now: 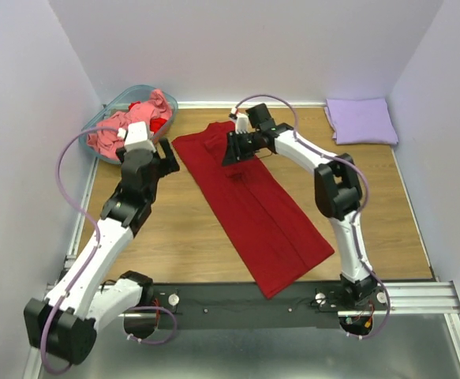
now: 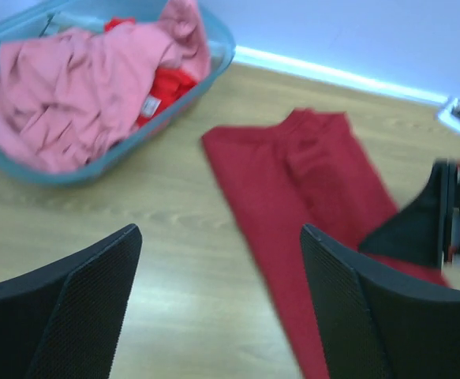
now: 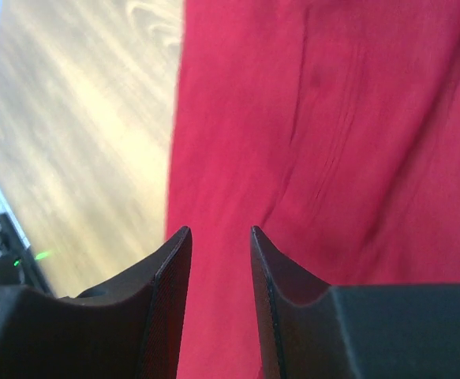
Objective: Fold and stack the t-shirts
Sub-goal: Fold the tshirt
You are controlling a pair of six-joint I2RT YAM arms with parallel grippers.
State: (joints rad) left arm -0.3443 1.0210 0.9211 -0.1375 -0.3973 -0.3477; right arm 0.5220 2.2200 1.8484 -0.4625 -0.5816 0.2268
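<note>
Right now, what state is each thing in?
Red shirt: folded lengthwise, lying flat.
Lavender shirt: folded, far right corner.
Basket: upright, holding clothes.
Pink shirt: crumpled in basket.
Left gripper: open, empty.
Right gripper: part open over red shirt.

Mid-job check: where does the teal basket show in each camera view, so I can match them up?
Top external: teal basket, upper left of the picture.
Left wrist: upper left, salmon-pink t-shirt heaped inside.
Right wrist: not in it.
Shared landmark: dark red t-shirt, seen in all three.
</note>
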